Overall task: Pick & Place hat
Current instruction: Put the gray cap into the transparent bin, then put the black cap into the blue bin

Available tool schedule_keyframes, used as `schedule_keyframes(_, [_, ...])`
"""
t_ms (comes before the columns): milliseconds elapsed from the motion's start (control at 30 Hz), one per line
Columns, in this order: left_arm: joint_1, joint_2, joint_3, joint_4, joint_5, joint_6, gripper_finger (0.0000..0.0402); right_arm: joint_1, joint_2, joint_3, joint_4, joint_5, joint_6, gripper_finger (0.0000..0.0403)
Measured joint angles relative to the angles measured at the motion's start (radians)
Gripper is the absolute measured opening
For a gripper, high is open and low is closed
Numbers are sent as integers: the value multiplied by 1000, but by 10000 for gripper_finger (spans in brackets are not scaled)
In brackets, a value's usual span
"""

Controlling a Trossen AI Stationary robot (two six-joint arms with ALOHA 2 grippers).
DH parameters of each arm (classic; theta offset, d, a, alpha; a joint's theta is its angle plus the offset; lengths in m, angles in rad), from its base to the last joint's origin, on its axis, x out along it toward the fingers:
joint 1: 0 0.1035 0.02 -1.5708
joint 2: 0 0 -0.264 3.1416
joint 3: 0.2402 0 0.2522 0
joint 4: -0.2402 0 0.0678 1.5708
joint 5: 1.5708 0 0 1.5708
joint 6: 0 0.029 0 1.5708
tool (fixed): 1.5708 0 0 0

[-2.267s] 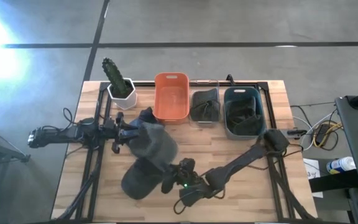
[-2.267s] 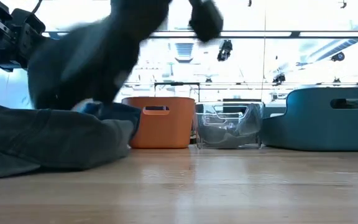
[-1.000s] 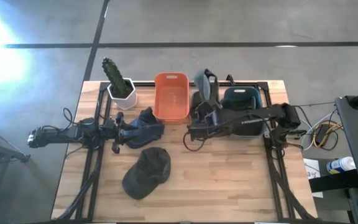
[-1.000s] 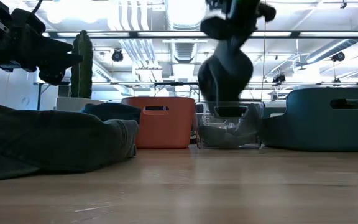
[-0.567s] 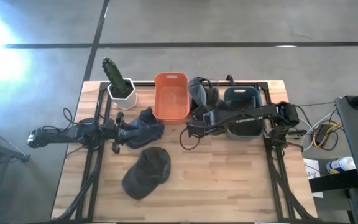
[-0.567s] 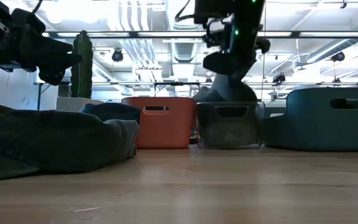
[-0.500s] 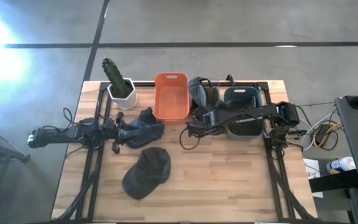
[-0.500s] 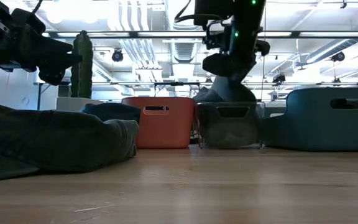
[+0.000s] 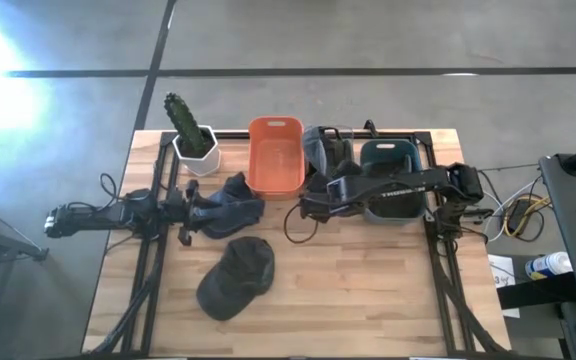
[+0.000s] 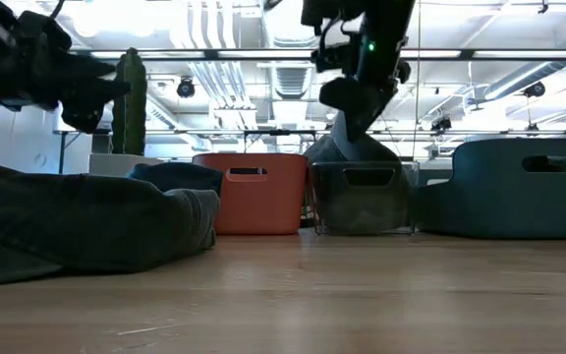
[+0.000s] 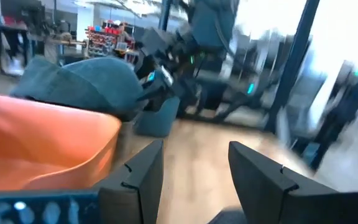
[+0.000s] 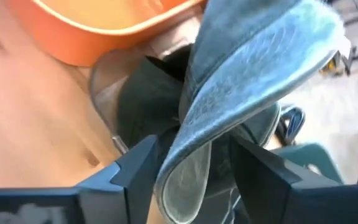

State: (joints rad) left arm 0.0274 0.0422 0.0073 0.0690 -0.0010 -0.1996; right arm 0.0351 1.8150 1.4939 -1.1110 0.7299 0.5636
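Observation:
A grey-blue hat [image 9: 319,148] lies in the clear bin [image 10: 362,211] at the table's far edge, on top of darker hats [image 12: 148,106]. My right gripper [image 12: 188,171] stands open just above it, and the hat's brim [image 12: 191,168] reaches up between the two fingers. A dark hat [image 9: 236,278] lies flat on the table near the front. A blue hat [image 9: 236,195] lies by my left gripper [image 9: 190,210], which is open with nothing between its fingers [image 11: 194,165]. My right gripper has its fingers [image 12: 135,168] on either side of the grey-blue hat's brim, coming at it from the near side and slanting down. Whether a finger touches the brim, I cannot tell. The hat's crown rests on the hats in the clear bin.
An orange bin [image 9: 276,155] stands left of the clear bin and a teal bin [image 9: 393,180] with dark hats right of it. A potted cactus [image 9: 188,130] stands at the far left corner. Bare wood lies in the table's near right part.
My right gripper has carried the grey-blue hat across the table into the clear bin. The hat, which hung clear below the fingers, now sits in the bin. The gripper has come down a little.

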Motion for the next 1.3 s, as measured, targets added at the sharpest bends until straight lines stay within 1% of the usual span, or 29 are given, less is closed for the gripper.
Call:
schedule_keyframes(133, [0,0,0,64,0,-342,174,26,-37,24,2,2,-41,202])
schedule_keyframes(200, [0,-1,0,72,0,-472,174,35,-66,25,1,-2,-40,202])
schedule_keyframes(267, [0,0,0,72,0,-567,174,45,-96,24,1,-12,-33,203])
schedule_keyframes(400, [0,-1,0,83,0,-706,174,83,-170,24,10,-16,12,203])
schedule_keyframes(500, [0,0,0,96,0,-858,174,121,-226,24,56,-25,16,203])
schedule_keyframes(567, [0,0,0,95,-1,-954,174,143,-251,24,106,-62,14,203])
schedule_keyframes(667, [0,5,0,93,-43,-986,174,166,-256,24,182,-165,36,203])
schedule_keyframes(767, [-1,5,0,96,-43,-1024,174,183,-234,23,254,-253,90,203])
schedule_keyframes(900, [-3,6,0,95,34,-1067,174,194,-179,22,331,-322,142,203])
schedule_keyframes(1100, [-19,14,1,57,198,-1168,174,204,-84,22,436,-447,207,203])
schedule_keyframes(1233, [-68,28,25,-46,215,-1192,174,214,-22,22,543,-476,269,203])
schedule_keyframes(1300, [-99,36,44,-72,217,-1207,174,217,9,22,598,-478,317,203])
